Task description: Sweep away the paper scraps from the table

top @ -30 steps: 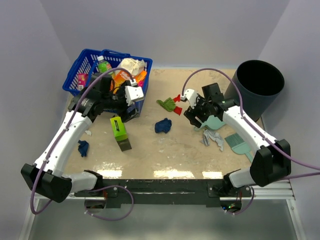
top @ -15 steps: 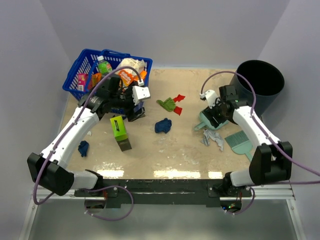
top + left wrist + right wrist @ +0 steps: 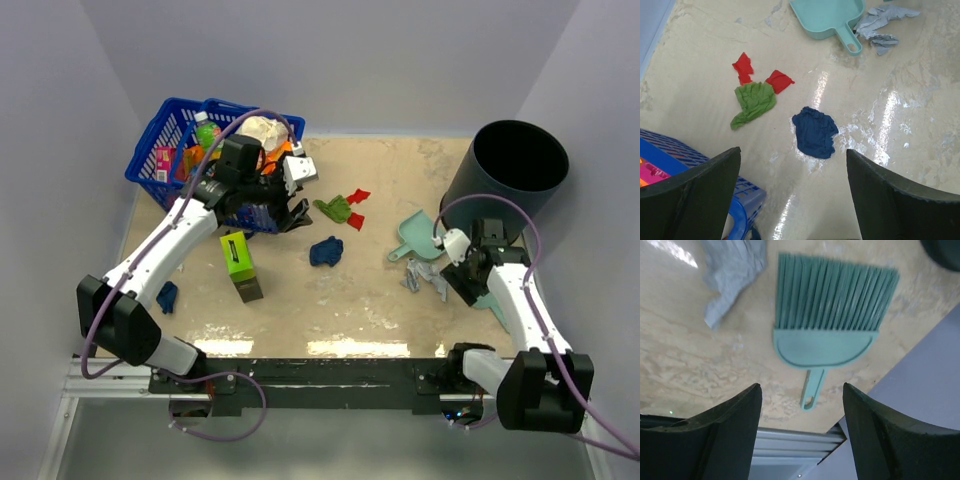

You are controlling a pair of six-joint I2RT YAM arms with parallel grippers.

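The paper scraps lie mid-table: a dark blue wad, an olive green one, two red ones, and a whitish-grey one. Another dark blue wad lies at the left. My left gripper is open and empty, above the table by the basket's front corner. My right gripper is open and empty, over the teal brush. The teal dustpan lies on the beige table.
A blue basket full of items stands at the back left. A green-and-black box lies in front of it. A black bin stands at the back right. The table's right edge and front rail show just past the brush handle.
My right gripper has left the dustpan and drawn back toward the near right, over the brush. My left gripper has moved right along the basket toward the scraps.
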